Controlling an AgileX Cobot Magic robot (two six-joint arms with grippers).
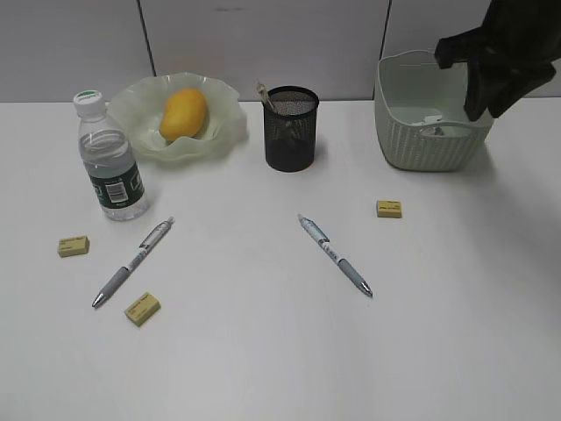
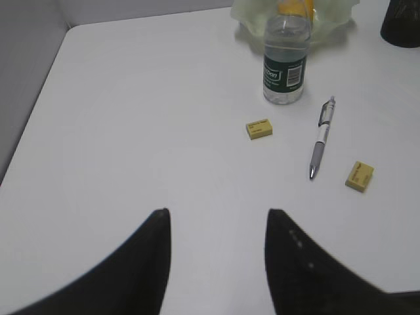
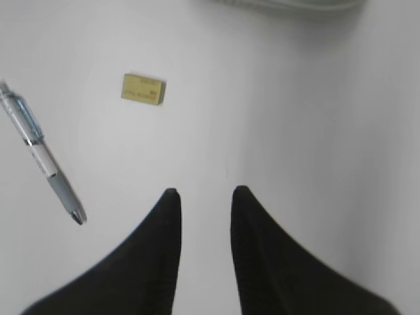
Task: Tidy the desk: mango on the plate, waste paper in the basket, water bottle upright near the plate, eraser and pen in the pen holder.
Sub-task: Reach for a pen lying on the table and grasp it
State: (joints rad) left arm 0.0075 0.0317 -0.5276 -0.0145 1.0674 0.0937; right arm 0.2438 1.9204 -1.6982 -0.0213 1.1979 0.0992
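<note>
Both grippers, left [image 2: 216,226] and right [image 3: 203,200], parted, empty; wide bare desk [image 1: 280,351] toward near edge

Light was bright, even and diffuse across the white table [image 1: 263,351], with no hard glare. Shadows stayed soft and short — a faint one lay under the water bottle [image 1: 109,160], another to the right of the pen holder [image 1: 290,128]. The exterior view was fairly sharp, though the dark arm at its upper right was smeared. In both wrist views the black fingers [image 2: 147,269] of each tool were out of focus and featureless; the right wrist view looked softer overall, its eraser [image 3: 143,88] slightly blurred — and a greyish gradient dimmed its right side.
</note>
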